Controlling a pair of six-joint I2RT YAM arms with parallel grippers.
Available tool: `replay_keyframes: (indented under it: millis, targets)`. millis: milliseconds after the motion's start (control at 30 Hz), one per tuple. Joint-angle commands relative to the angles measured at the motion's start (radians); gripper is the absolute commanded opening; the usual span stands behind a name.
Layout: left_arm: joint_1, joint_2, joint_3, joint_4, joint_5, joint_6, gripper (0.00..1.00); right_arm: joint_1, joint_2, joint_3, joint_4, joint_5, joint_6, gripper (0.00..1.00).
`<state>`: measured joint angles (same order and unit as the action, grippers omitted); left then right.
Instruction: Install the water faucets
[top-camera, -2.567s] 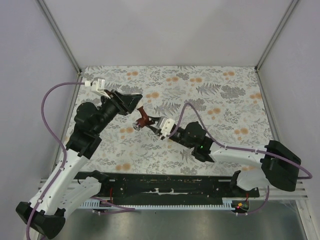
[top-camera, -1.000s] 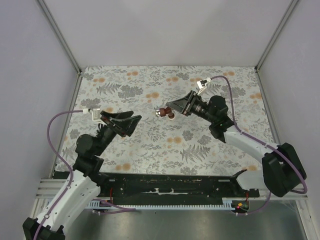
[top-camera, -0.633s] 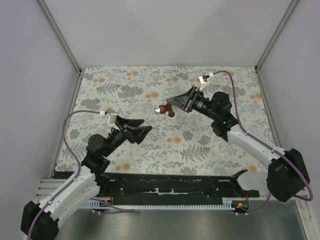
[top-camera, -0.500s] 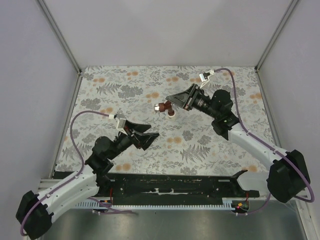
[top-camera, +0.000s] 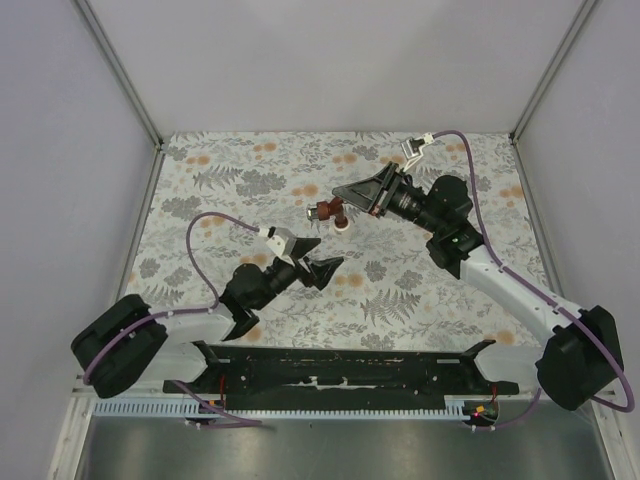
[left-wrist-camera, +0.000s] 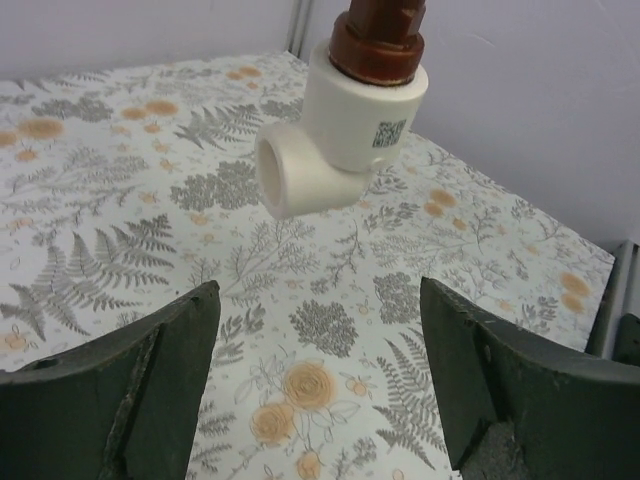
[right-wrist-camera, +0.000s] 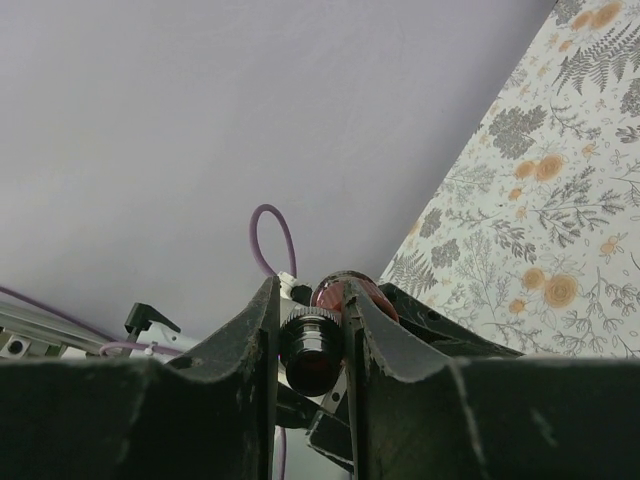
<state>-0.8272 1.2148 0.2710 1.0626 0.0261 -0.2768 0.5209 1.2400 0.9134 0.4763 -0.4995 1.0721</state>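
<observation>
A: What changed in the last couple of seconds?
B: Both arms were meeting on the part over the middle of the desk (top-camera: 470, 200). Now the left arm has pulled back toward the near edge and lies low. The left end effector (top-camera: 320, 256) has spread, fingers wide apart with nothing between them
A: Where's the faucet?
B: The faucet (top-camera: 324, 209) is off the desk, a bit far of centre, clamped in the right end effector (top-camera: 338, 206). That arm has shifted a little toward the far side. In the right wrist view we see both fingers pinching the dark red-brown body
A: And the white elbow fitting?
B: The white elbow fitting (left-wrist-camera: 340, 125) hangs from the faucet's lower end. In the left wrist view the red-brown collar sits in its top socket. Nothing else touches it, so we judge the thread is carrying it
A: So it's installed?
B: We read it as joined, and the left arm letting go fits that. We can't tell how tight it is. Risk: if the thread is only just started, the elbow could drop when the right arm moves
</observation>
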Motion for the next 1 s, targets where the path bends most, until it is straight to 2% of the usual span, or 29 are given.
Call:
replay_keyframes:
  millis: [0,300,567,700,867,933,967]
  targets:
    - [-0.006,0.116,0.074,0.335,0.018,0.133,0.85,0.001,-0.047,0.036,0.056,-0.016,0.029,0.0]
    - [-0.004,0.213,0.166,0.366,0.084,0.133,0.83,-0.001,-0.065,0.024,0.058,-0.019,0.042,0.0]
    - [-0.003,0.261,0.2,0.39,0.11,0.126,0.71,0.001,-0.076,0.022,0.061,-0.024,0.057,0.0]
    - [-0.004,0.273,0.206,0.418,0.098,0.123,0.52,-0.001,-0.079,0.018,0.05,-0.024,0.052,0.0]
    - [-0.004,0.266,0.215,0.425,0.112,0.114,0.4,-0.001,-0.079,0.01,0.048,-0.017,0.052,0.0]
    - [-0.003,0.256,0.212,0.427,0.12,0.11,0.28,0.002,-0.079,0.007,0.045,-0.016,0.048,0.0]
    - [-0.004,0.25,0.209,0.427,0.121,0.11,0.18,-0.001,-0.08,0.005,0.041,-0.011,0.042,0.0]
